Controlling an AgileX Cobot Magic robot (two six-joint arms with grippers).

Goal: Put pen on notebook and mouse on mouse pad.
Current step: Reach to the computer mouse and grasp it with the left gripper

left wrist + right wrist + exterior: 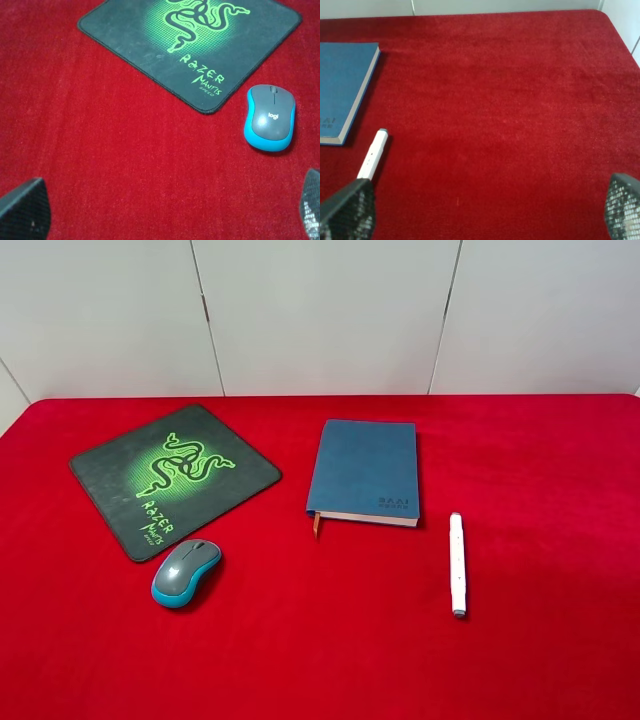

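Wrist views: both claws (167,210) (485,210) wide, empty

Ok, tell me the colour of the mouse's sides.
Teal-blue around a grey top on the mouse, clearest in the left wrist view.

one mouse pad (175,480), in the left half of the high view, bearing one green snake logo. one mouse (185,572), just below the pad's lower corner, with one scroll wheel on top. one notebook (365,472), near the middle of the frame, with one orange ribbon (317,525) at its lower left corner. one pen (457,564), to the lower right of the notebook. one red counter (320,670) under all four. two hands, the left hand (166,207) and the right hand (484,209), each showing two dark mesh fingertips (22,212) set wide apart, four in all.
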